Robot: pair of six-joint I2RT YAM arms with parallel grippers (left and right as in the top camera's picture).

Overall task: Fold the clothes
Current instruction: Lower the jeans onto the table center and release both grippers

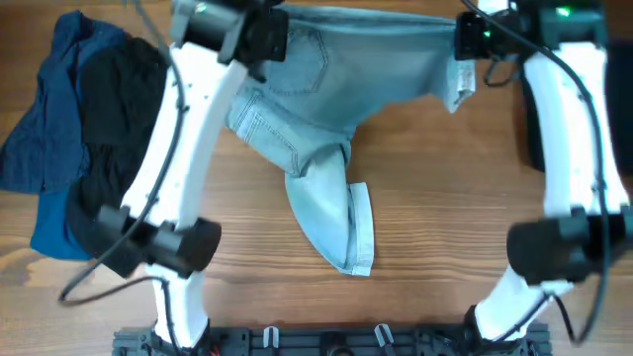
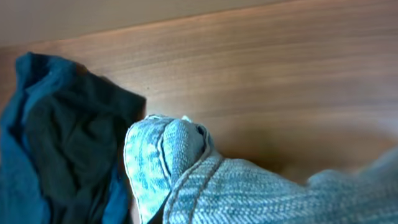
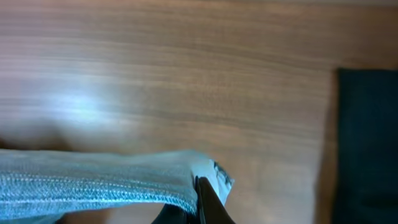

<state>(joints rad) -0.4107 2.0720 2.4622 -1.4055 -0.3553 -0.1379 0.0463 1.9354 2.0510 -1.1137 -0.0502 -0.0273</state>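
Note:
The pale-blue denim shorts hang stretched from the waistband to one leg's hem between my two grippers at the far side of the table. The other leg trails down onto the wood, and one cuffed hem lies near the middle. My left gripper is shut on the waistband's left end. In the left wrist view the denim covers the fingers. My right gripper is shut on the hem of one leg. Its dark fingertip pinches the denim edge in the right wrist view.
A pile of black and royal-blue clothes lies at the left edge, with the black garment also in the left wrist view. A dark folded garment lies at the far right. Bare wood shows in front of the shorts.

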